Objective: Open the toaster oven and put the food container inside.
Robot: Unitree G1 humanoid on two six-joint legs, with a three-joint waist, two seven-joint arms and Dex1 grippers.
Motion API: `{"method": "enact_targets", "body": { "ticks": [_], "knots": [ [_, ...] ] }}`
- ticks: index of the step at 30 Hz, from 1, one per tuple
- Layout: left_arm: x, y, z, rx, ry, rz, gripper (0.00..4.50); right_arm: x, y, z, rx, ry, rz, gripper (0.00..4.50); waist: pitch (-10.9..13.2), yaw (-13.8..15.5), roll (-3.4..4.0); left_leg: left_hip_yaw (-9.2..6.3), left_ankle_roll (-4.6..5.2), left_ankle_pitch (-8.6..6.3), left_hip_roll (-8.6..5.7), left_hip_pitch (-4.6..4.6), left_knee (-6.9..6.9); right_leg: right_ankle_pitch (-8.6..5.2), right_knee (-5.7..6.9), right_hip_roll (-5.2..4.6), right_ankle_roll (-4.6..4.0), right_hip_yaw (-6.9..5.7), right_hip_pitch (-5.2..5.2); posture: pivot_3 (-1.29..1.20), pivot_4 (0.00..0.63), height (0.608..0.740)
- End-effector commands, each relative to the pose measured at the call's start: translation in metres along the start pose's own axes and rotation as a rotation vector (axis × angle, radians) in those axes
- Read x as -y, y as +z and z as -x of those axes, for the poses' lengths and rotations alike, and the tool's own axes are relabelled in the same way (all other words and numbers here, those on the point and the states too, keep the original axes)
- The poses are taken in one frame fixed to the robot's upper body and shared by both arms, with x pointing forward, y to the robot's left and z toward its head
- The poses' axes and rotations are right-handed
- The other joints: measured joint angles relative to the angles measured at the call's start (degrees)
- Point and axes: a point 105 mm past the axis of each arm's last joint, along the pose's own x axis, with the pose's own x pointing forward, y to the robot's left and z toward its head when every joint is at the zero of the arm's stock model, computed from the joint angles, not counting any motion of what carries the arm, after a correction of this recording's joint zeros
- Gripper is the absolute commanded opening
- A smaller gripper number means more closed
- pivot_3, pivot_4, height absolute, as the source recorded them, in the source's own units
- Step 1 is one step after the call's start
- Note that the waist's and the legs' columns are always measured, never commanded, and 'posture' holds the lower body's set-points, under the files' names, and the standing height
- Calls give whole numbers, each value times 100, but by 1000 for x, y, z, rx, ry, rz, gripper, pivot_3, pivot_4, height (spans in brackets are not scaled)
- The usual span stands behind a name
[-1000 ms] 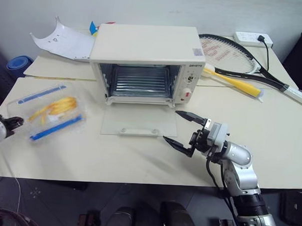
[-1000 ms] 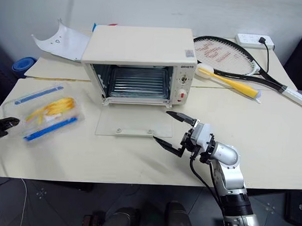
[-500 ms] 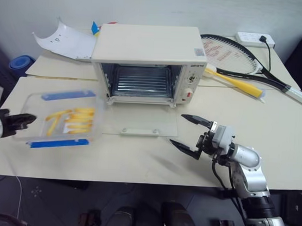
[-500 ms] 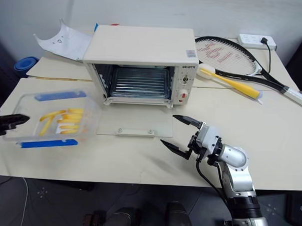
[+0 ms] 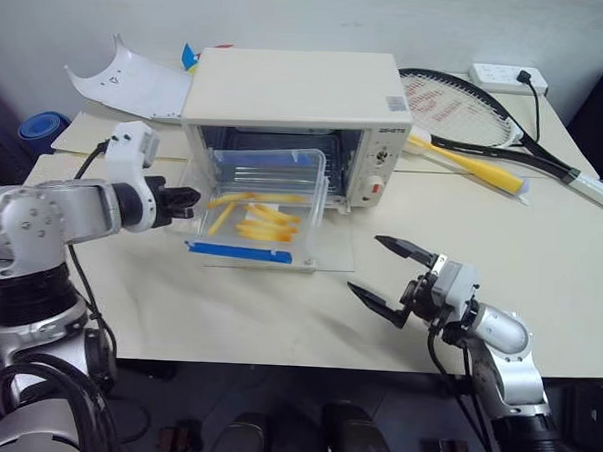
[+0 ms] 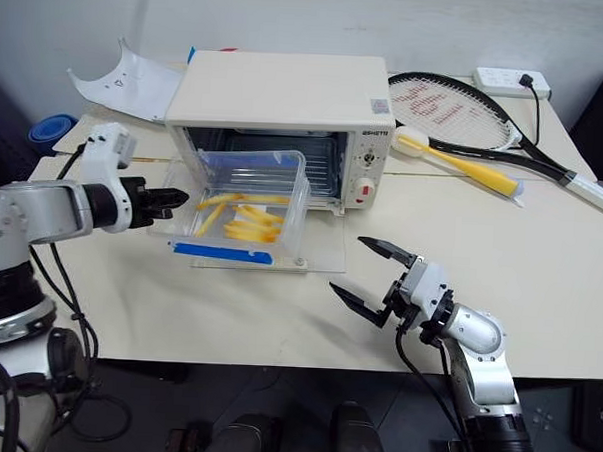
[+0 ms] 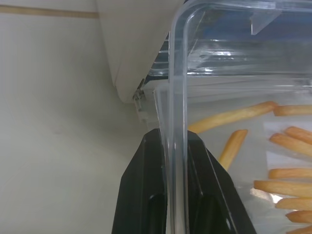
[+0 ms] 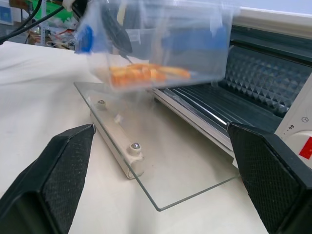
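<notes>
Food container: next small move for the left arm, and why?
Probably ease it forward into the toaster oven. The left gripper is shut on the food container rim, holding it above the dropped glass door, in front of the open cavity; the wire rack looks bare.

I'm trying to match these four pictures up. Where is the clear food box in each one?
Left eye view: food container, centre-left, before the toaster oven.
Right eye view: centre-left.
Left wrist view: right half, rim pinched by the left gripper.
Right wrist view: upper middle, above the glass door.
Shared landmark: the oven.
</notes>
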Motion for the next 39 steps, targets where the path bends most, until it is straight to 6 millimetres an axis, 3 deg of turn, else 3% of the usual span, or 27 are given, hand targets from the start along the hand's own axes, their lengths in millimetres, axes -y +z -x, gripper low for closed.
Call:
{"method": "enact_targets", "body": {
  "ticks": [1,2,9,13,16,18,21,24,27,30,34,39],
  "knots": [
    [6,11,-2,51,14,-32,60,1,14,-2,34,-23,45,4500,0,19,-1,0,0,0,0,-1,2,0,0,0,0,0,0,0,150,740],
    [5,12,-4,57,25,-29,60,1,14,-2,35,-30,47,4500,0,24,-1,-1,0,0,0,-2,4,0,0,0,0,-1,0,0,150,740],
    [17,20,-12,129,-54,14,2206,3,18,-4,44,-65,54,4500,0,30,-1,-1,0,0,-2,-2,5,0,-1,-1,0,-1,1,0,150,740],
    [21,36,3,241,-171,19,3206,8,27,-5,55,-75,38,4500,0,17,-1,-1,0,0,0,-3,6,0,0,0,0,-2,1,0,150,740],
    [8,41,27,302,-218,-109,3206,4,38,-6,57,-27,-33,4500,3,-46,0,6,-3,-1,5,-6,4,0,2,4,0,2,-6,0,150,740],
    [-1,34,47,321,-294,-264,3249,-5,35,-5,-12,49,-97,4108,1,-110,9,4,-9,-5,12,-4,1,0,-3,10,-1,2,-8,0,150,740],
    [-12,15,64,306,-393,-470,2643,-18,29,-4,-108,132,-130,3225,1,-83,10,-8,-12,-6,12,9,-13,-6,-11,8,-11,-2,0,0,150,740],
    [-29,-27,66,161,-443,-635,1724,-34,18,-8,-187,203,-167,2226,1,4,11,-13,-10,-7,13,8,-8,-7,-28,6,-14,-4,12,0,150,740],
    [-29,-70,62,56,-529,-735,767,-44,6,-17,-234,226,-191,1180,4,40,15,-10,-4,-10,12,9,-11,-7,-32,3,-15,-1,13,0,150,740],
    [-18,-84,46,120,-552,-709,0,-48,-4,-30,-249,228,-195,212,4,122,12,-16,2,-11,7,1,-5,-7,-33,-1,-15,-6,14,0,150,740],
    [2,-76,24,254,-545,-652,0,-35,-12,-49,-241,164,-163,41,3,182,8,-18,6,-14,2,-5,7,-5,-27,-2,-11,-8,12,0,150,740],
    [17,-60,7,366,-516,-543,0,-8,-4,-72,-178,79,-130,41,2,123,8,-16,7,-15,-1,-8,8,-5,-20,-1,-10,-9,2,0,150,740]
  ]
}}
